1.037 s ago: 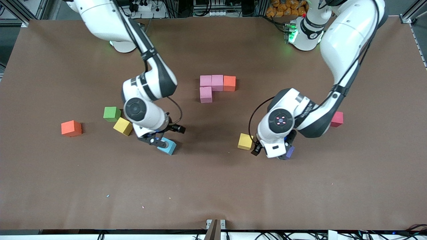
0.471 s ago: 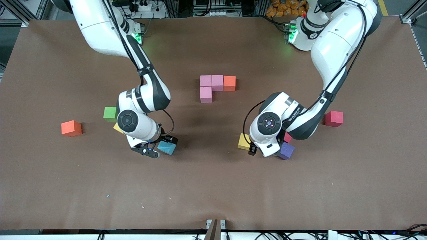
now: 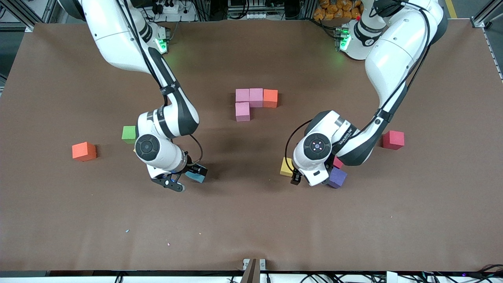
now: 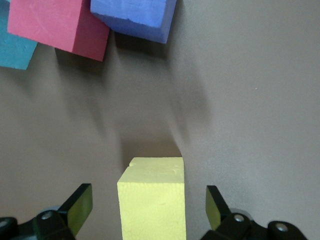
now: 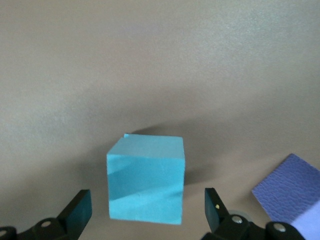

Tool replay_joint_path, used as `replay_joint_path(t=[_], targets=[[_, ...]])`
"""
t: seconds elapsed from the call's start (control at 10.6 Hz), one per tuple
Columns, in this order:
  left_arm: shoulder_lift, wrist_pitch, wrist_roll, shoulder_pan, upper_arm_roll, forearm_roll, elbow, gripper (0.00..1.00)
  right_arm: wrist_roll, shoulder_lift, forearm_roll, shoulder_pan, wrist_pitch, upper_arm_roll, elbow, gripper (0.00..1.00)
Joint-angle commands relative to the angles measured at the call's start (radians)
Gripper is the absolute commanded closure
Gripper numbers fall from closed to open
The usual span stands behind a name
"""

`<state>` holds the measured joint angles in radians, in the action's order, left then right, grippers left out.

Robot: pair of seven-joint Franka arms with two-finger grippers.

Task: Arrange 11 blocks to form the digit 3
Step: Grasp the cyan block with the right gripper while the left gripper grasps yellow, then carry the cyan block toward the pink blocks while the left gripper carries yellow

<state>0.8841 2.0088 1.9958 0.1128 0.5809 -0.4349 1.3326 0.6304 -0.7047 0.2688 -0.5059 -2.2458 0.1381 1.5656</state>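
Wrist views: our left gripper (image 4: 145,212) sits wide open around a yellow cube (image 4: 152,197); our right gripper (image 5: 145,212), jaws equally wide, flanks a light blue cube (image 5: 146,177).

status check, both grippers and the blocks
Left gripper open, straddling yellow block. Right gripper open around light blue block. Digit 3 four blocks so far. Nothing in the way.

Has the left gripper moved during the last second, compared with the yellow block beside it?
Yes. The left gripper has shifted toward the yellow block, which stayed put, and its open fingers now straddle that block without touching it.
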Motion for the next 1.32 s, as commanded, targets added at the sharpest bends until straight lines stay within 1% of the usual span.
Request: replay_joint_path(t=[0.0,0.09,0.66,0.75,0.85,1.23], targets=[[0.018,0.018,0.008,0.019,-0.01,0.01,-0.015,0.0,0.066,-0.064,0.004,0.001,-0.029,-0.012,-0.068,0.0],[0.019,0.024,0.008,0.021,-0.01,0.01,-0.015,0.0,0.058,-0.076,-0.002,0.001,-0.047,-0.012,-0.068,0.0],[0.041,0.033,0.008,0.042,-0.027,0.001,-0.01,0.0,0.06,-0.085,-0.016,-0.01,-0.049,-0.009,-0.067,0.0],[0.042,0.047,0.008,0.045,-0.029,0.001,-0.009,0.0,0.063,-0.085,-0.063,0.004,-0.049,-0.011,-0.067,0.0],[0.049,0.051,0.008,0.047,-0.03,-0.001,-0.009,0.0,0.066,-0.085,-0.086,0.004,-0.051,-0.011,-0.064,0.0],[0.067,0.073,0.005,0.05,-0.041,-0.001,-0.009,0.0,0.069,-0.093,-0.079,0.001,-0.052,-0.012,-0.061,0.0]])
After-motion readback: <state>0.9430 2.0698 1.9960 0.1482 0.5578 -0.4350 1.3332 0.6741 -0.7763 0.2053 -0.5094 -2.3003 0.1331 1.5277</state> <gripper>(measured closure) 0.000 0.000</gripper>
